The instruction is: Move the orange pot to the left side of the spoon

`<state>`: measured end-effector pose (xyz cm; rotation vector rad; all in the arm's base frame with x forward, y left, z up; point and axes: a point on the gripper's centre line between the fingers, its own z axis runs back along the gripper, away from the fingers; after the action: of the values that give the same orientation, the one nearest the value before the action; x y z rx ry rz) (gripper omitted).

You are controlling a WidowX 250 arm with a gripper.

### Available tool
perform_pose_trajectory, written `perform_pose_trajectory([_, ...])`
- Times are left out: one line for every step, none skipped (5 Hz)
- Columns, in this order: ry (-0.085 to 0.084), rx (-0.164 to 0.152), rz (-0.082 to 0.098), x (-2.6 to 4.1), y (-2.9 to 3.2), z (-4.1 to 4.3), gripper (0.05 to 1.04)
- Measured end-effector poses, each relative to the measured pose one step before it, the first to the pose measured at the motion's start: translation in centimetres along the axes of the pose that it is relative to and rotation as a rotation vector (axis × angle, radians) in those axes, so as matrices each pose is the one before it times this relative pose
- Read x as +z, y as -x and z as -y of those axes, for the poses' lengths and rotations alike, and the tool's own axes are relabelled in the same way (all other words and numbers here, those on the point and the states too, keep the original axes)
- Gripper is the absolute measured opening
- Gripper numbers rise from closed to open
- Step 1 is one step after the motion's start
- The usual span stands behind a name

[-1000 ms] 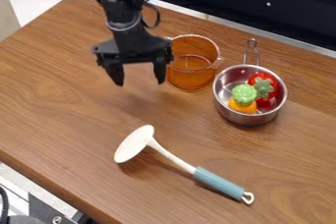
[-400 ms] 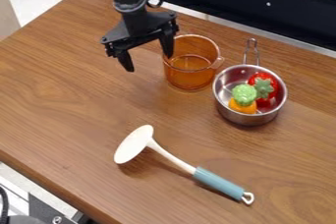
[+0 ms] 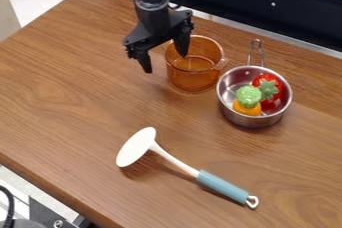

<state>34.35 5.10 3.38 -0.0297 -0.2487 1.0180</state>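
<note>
the tool (image 3: pixel 165 64) hangs with its fingers spread, one over the orange pot (image 3: pixel 194 79), which stands on the tabletop (image 3: pixel 73 87) just beside the steel pan (image 3: pixel 251 118), beyond the spoon (image 3: pixel 179 162).

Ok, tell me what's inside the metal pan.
The metal pan holds a red toy with a green top and an orange toy with a green top. They cover part of its floor, so what lies beneath can't be seen.
</note>
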Motion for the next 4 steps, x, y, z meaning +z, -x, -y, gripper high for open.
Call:
perform_pose_trajectory([-0.0272,0.0002,0.0009,-0.573,0.239,0.486,0.968])
perform_pose_trajectory([-0.0506,0.0068,-0.0237,-0.943,0.279,-0.031,0.723])
perform_pose_trajectory([0.0132,-0.0094,0.0134,-0.210,-0.280,0.170,0.422])
perform_pose_trajectory([0.0011,0.0046,0.0079,-0.414,-0.148,-0.547,0.200])
